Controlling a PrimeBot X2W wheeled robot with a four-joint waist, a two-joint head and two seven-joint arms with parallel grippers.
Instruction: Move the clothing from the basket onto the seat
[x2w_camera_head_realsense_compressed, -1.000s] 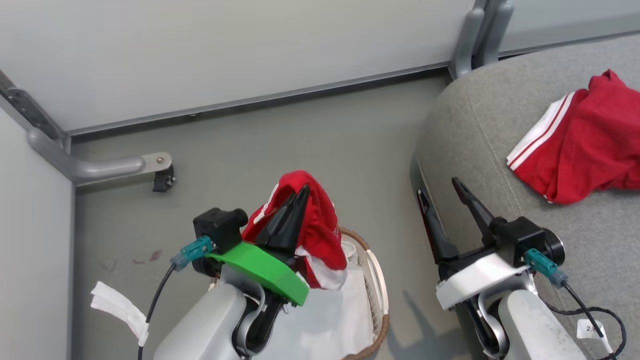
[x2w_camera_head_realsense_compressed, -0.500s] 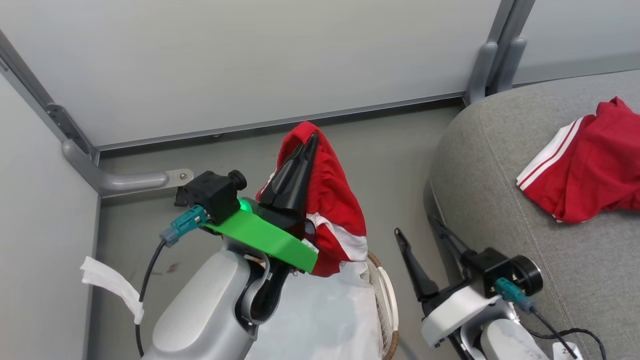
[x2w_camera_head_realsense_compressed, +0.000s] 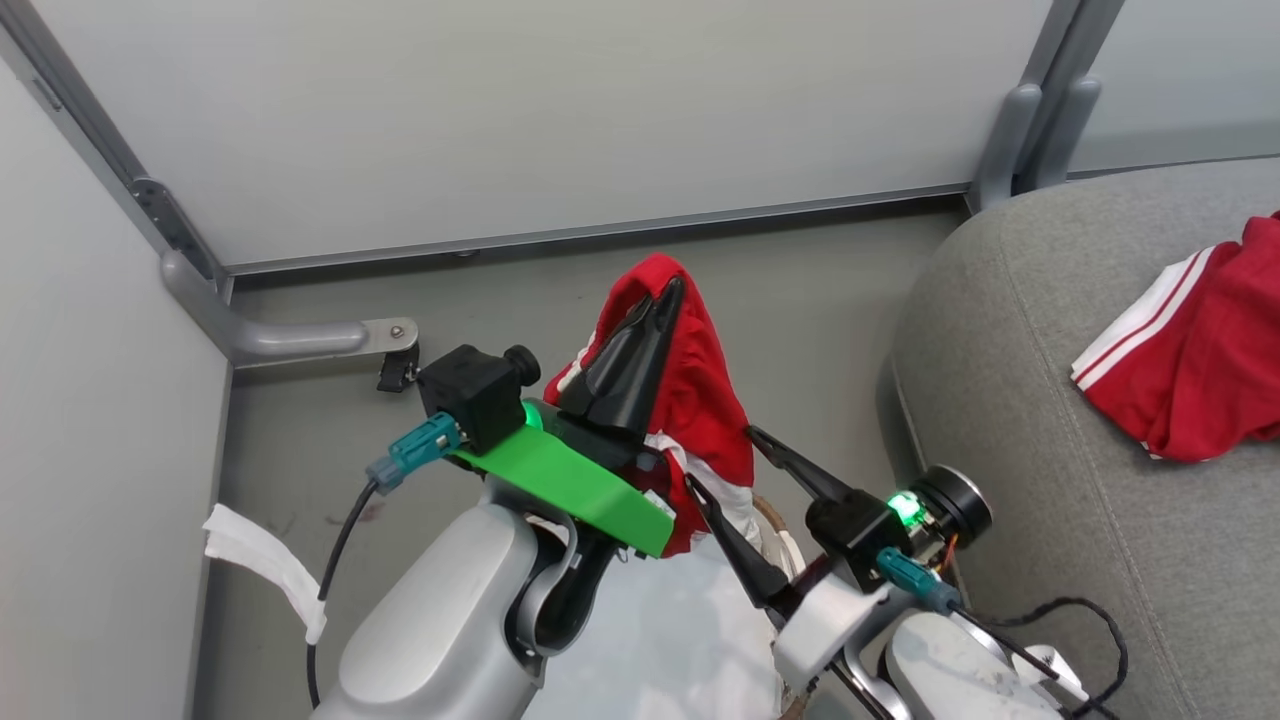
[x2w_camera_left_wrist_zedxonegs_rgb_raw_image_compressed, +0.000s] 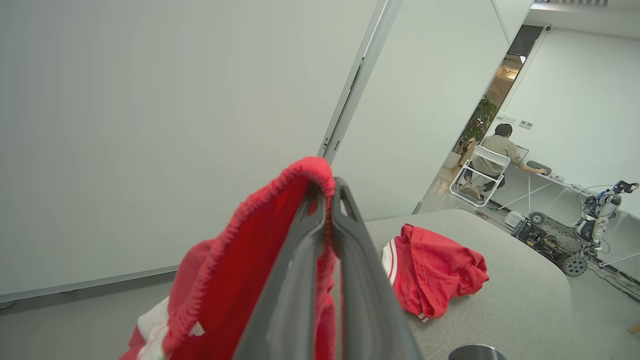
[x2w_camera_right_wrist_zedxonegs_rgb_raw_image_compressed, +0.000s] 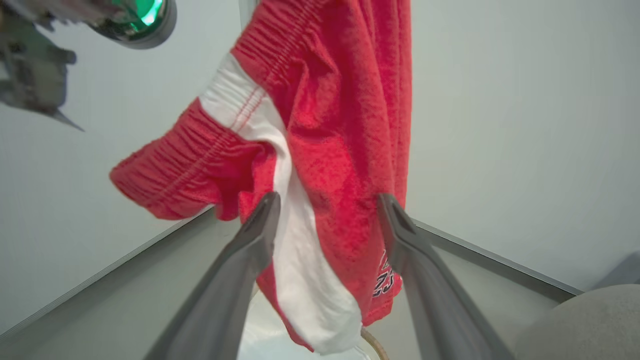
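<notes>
Clothing (x2w_camera_head_realsense_compressed: 705, 400) pinched at L gripper (x2w_camera_head_realsense_compressed: 670, 290) tips, hangs btwn open R gripper (x2w_camera_right_wrist_zedxonegs_rgb_raw_image_compressed: 328, 197) fingers

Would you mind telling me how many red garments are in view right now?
2. One red garment hangs pinched in the left tool above the basket; the other garment lies crumpled on the seat. More may be hidden in the basket.

Clothing (x2w_camera_head_realsense_compressed: 1190, 350) on seat (x2w_camera_head_realsense_compressed: 1010, 420), basket (x2w_camera_head_realsense_compressed: 680, 630) apparently left
</notes>
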